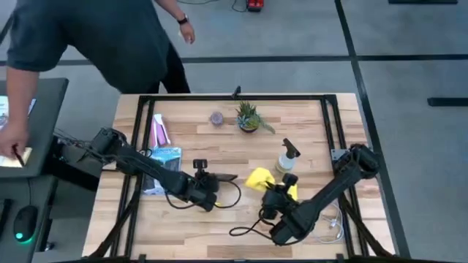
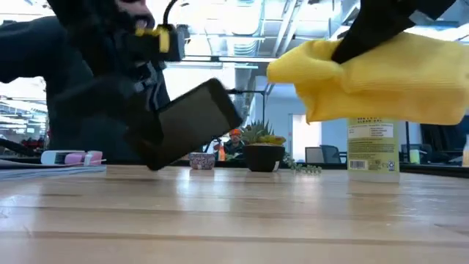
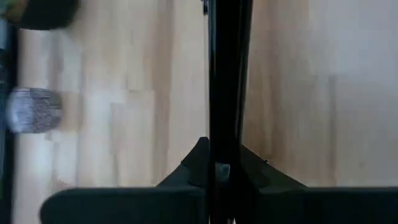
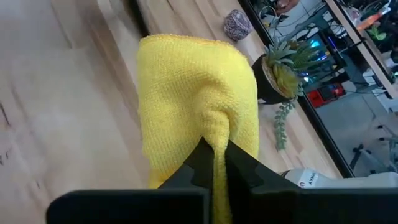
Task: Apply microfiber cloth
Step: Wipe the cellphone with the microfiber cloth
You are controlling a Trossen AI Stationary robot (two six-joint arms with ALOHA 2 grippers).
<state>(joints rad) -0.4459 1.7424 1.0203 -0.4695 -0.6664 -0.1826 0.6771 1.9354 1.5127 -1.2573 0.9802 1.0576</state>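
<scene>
Cloth and phone both lifted, wiping not yet begun.

I am holding the microfiber cloth (image 4: 199, 106) pinched in my right gripper (image 4: 214, 163) above the table (image 1: 219, 219), while my left gripper (image 3: 221, 163) is clamping the smartphone (image 2: 192, 123) edge-on, tilted; contact is still ahead.

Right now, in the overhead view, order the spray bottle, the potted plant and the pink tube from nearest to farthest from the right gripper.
The right gripper holds the microfiber cloth near the table's middle.
1. Spray bottle: just behind the gripper, toward the far edge.
2. Potted plant: farther back, near the far edge.
3. Pink tube: across the table, on the left arm's side.
</scene>
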